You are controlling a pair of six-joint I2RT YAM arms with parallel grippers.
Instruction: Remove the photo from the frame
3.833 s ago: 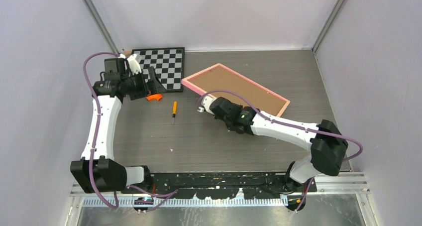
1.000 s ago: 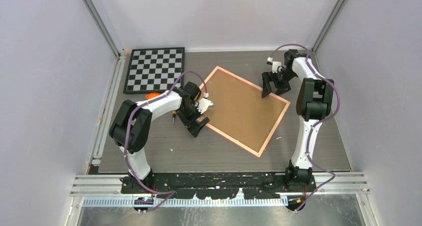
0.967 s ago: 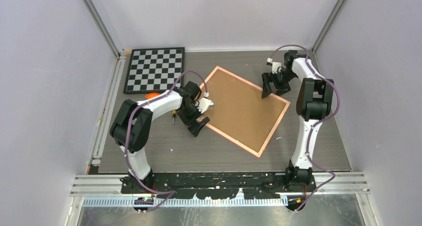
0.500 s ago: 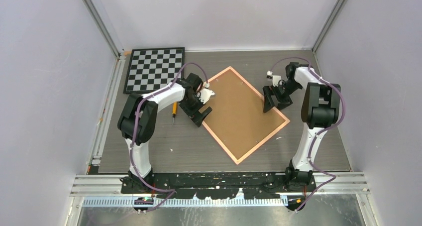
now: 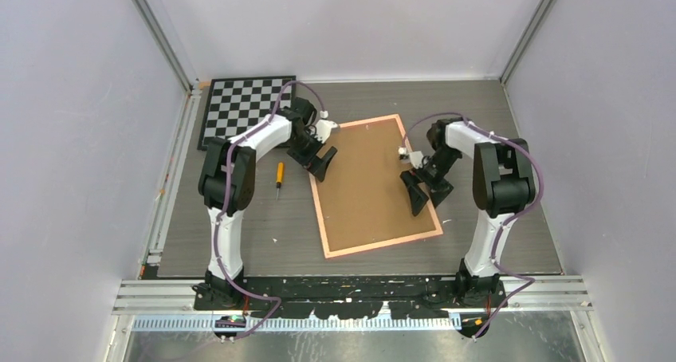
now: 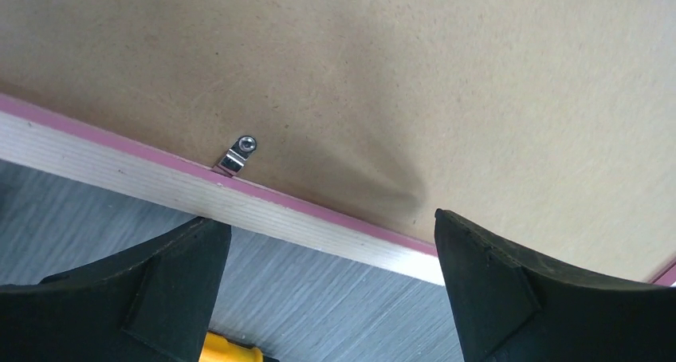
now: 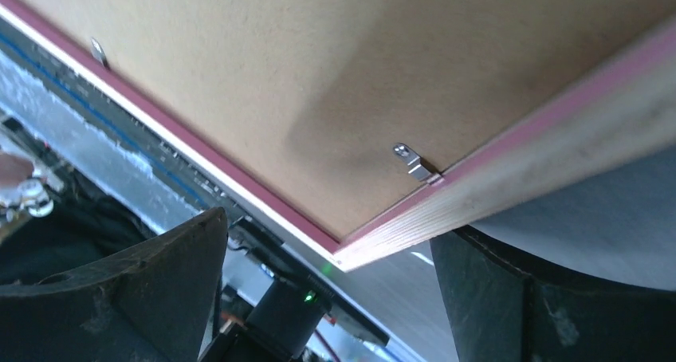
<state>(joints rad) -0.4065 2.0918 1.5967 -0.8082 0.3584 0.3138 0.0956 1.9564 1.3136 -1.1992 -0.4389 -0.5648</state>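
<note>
Frame: one, back up; one chessboard; seemingly one screwdriver.

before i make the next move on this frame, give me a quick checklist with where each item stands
1. frame lying back up: ok
2. left gripper open at its left edge: ok
3. right gripper open at its right edge: ok
4. clips released: not ok, left-side clip and right-side clip look fastened at the backing's edge
5. photo inside: cannot tell, hidden under the backing
6. screwdriver apart from the frame: ok
</note>
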